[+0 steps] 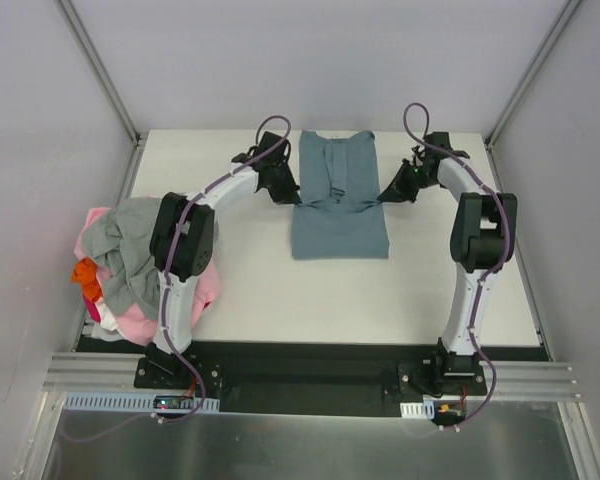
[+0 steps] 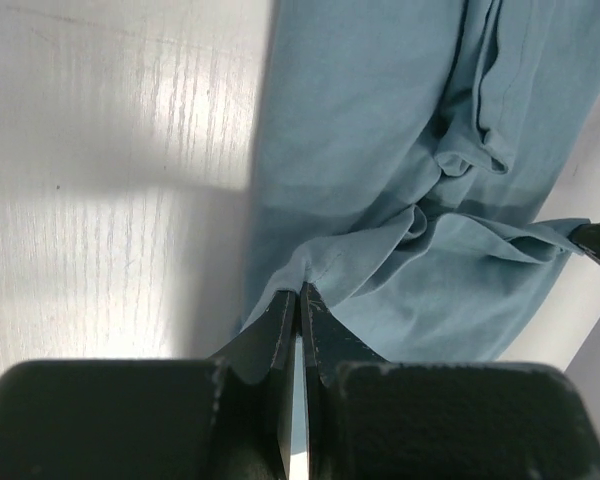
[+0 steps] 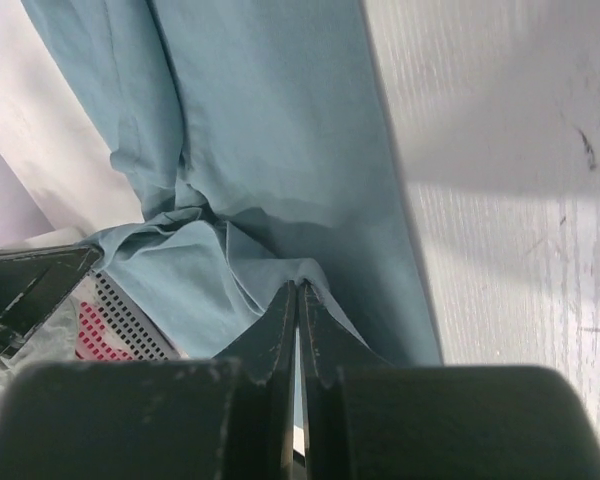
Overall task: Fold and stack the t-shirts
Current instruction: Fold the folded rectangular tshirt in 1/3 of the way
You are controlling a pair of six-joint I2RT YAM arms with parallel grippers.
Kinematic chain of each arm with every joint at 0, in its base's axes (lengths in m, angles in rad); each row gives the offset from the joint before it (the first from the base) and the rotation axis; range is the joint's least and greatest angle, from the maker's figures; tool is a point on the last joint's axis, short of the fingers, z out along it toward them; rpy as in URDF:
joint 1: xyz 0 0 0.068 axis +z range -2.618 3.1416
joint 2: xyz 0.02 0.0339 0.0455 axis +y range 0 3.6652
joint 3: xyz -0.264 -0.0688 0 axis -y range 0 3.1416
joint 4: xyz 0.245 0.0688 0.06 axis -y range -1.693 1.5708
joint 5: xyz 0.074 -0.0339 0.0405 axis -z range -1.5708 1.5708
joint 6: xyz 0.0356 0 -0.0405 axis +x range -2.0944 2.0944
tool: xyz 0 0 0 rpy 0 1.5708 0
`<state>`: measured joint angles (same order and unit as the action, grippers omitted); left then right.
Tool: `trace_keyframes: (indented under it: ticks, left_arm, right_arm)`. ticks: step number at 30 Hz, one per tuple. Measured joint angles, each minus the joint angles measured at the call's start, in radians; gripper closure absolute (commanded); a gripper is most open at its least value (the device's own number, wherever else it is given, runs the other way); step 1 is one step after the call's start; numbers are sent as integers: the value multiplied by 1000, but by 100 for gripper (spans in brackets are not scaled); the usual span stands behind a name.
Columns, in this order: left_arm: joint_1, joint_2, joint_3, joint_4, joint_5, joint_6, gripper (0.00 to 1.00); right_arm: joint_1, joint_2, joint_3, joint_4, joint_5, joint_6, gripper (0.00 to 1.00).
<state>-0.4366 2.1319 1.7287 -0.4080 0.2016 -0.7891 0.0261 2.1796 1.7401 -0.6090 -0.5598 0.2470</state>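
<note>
Two hands are pinched tight on the same garment. The left hand (image 1: 283, 188) grips a bunched fold at the left edge of the slate-blue shirt (image 1: 340, 220). The right hand (image 1: 398, 188) grips the matching spot on the shirt's right edge. Each wrist view shows blue cloth gathered between fingertips that are pressed together with no gap.

The slate-blue shirt lies lengthways in the middle of the white surface (image 1: 280, 300). It is a long strip, with its sides turned in on the far part and a flat, slightly wider near part. Between the two hands the cloth puckers into wrinkles across the strip.

Several other shirts sit in a loose heap at the left edge of the surface, well apart from the blue one and partly behind the left arm. A light grey shirt (image 1: 130, 245) is on top and a pink shirt (image 1: 208, 290) spreads beneath it. An orange shirt (image 1: 85, 272) pokes out on the left side, and a white shirt (image 1: 105, 325) shows at the near bottom.
</note>
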Motion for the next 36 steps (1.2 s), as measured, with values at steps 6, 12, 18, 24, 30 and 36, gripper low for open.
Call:
trace_keyframes:
  ticks: [6,12,18,24,30,36]
  left_arm:
    - [6,58,48,1,1,23,76]
    - [35,87,101,-18,3,71,15]
    - [69,-6,116,-61,-9,146,16]
    - [9,-300,-59,-61,-13,137,21]
    - [-125,-317,-72,-45,-18,155,28]
    - [-71,-173,-71,-51,-32,220,32]
  right_arm:
    - [-3,54,14,37,-31,19,44]
    - [-6,61,40,39,-32,2,4]
    - [-19,-43,105,-32,-33,-52,4]
    - [26,-429,-192,21,-14,-50,8]
    - [132,-410,-206,-10,84,-146,32]
    - [107,-213,-103,-55,243,-325,44]
